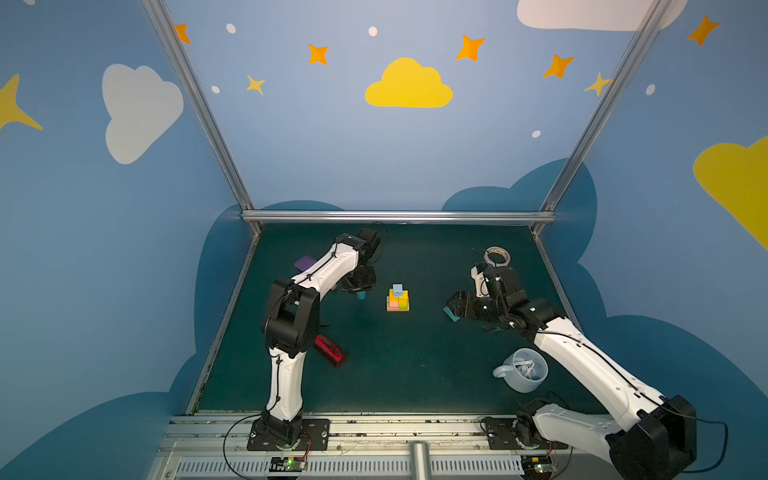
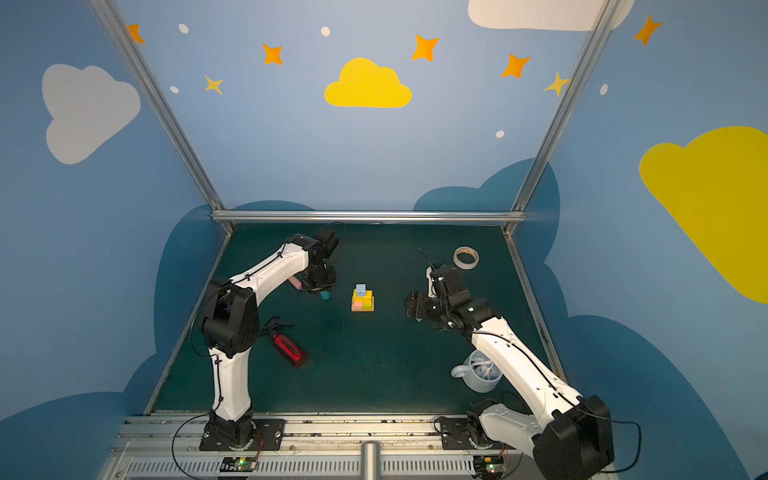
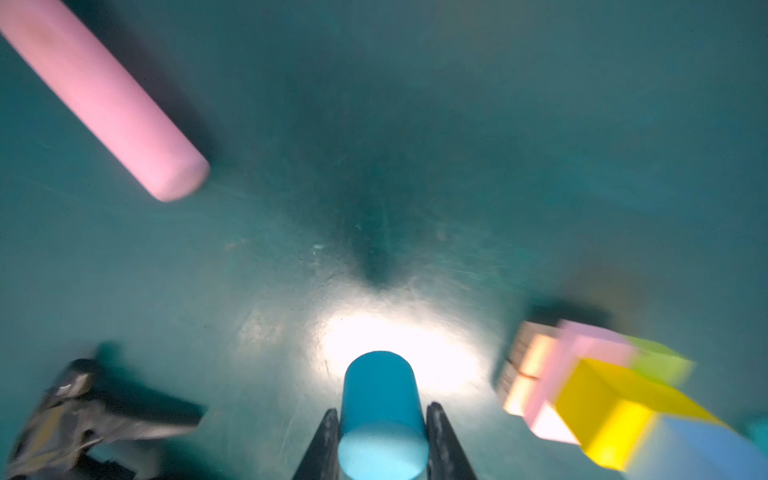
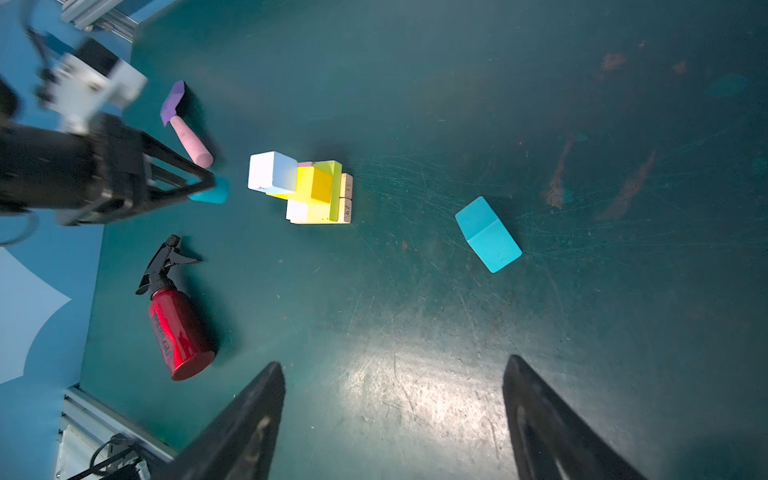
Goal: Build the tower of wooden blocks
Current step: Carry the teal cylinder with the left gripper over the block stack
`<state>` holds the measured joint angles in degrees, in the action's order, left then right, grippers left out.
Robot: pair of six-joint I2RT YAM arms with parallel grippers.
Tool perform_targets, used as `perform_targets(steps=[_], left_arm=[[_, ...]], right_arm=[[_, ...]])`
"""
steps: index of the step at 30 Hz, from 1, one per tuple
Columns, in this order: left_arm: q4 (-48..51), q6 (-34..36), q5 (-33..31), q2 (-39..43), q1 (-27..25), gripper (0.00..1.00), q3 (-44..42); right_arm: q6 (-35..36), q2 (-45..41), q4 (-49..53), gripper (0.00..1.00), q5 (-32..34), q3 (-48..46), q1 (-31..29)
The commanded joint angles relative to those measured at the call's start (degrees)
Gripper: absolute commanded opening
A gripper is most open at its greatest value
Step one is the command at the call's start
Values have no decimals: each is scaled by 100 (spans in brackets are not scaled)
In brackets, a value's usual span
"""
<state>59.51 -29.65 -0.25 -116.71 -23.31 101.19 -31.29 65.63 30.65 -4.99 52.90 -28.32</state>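
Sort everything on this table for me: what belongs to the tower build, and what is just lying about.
Belongs to the build:
- partly built tower
- teal cylinder, in the left gripper
- teal house-shaped block, lying loose

Just lying about:
- red spray bottle
- purple spatula
- tape roll
- mug

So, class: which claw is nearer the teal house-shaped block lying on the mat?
Right. The right claw hangs open close to the house-shaped block; the left claw, shut on the teal cylinder, is beyond the tower.
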Motion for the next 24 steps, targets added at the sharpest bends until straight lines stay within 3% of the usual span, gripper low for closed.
perform_targets(steps=[1, 14, 24], left_arm=[[552, 295, 167, 333, -8, 12, 491], [1981, 800, 456, -523, -536, 12, 2846], [2082, 804, 594, -971, -1014, 15, 3198]], right_arm=[[-41, -138, -31, 81, 51, -111, 52], [-42, -138, -99, 81, -28, -289, 173], [-35, -135, -122, 81, -63, -376, 260]])
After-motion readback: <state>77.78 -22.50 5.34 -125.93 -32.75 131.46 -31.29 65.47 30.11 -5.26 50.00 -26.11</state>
